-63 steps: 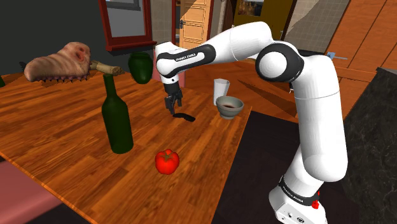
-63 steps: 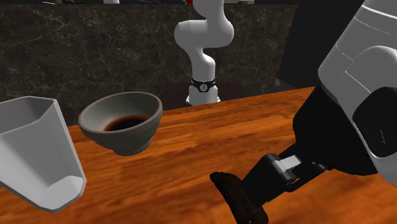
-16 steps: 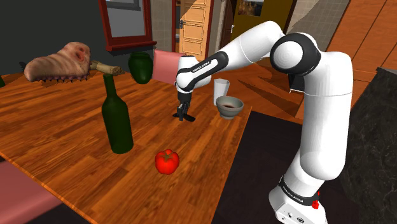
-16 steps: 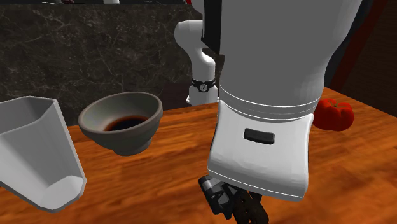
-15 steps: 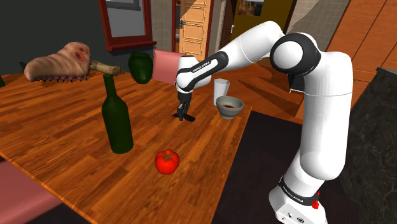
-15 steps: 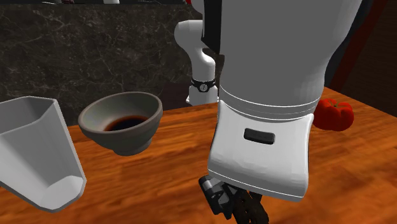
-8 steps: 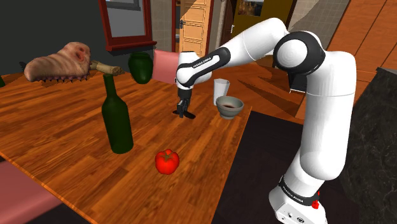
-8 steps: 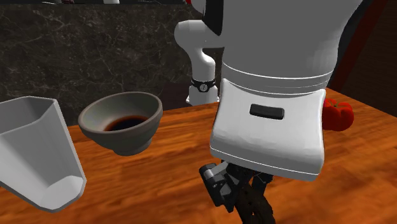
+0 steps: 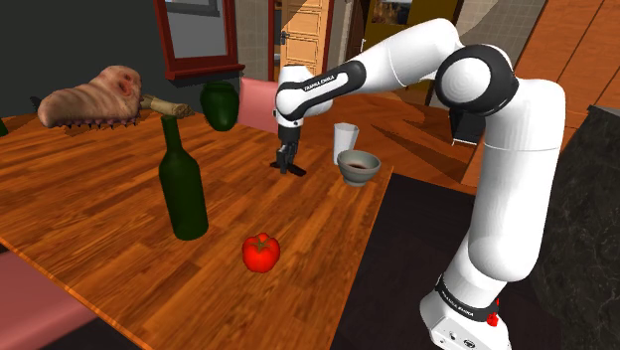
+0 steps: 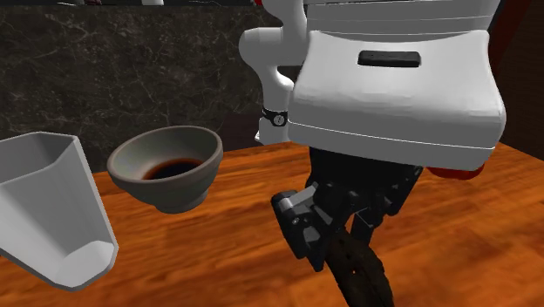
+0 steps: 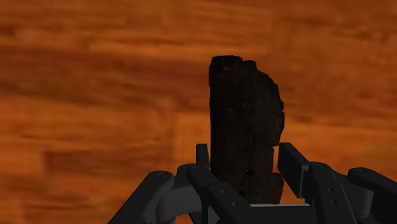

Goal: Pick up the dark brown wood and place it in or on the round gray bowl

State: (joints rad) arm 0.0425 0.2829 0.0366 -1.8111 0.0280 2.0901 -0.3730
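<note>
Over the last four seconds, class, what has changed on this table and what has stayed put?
The gripper came down onto the dark wood, which lay flat on the table. It shut on the wood and has begun lifting it clear of the surface. The grey bowl, white cup, green bottle and red pepper have not moved.

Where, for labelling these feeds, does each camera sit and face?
Shoulder: beside and behind the base, looking down over the table; whole arm shows.
Second exterior: low on the table by the bowl, facing the base; hand and claw close up.
Wrist: on the hand, looking down the claw at the table; fingers clasp the wood.
Shared: all show the claw.
</note>
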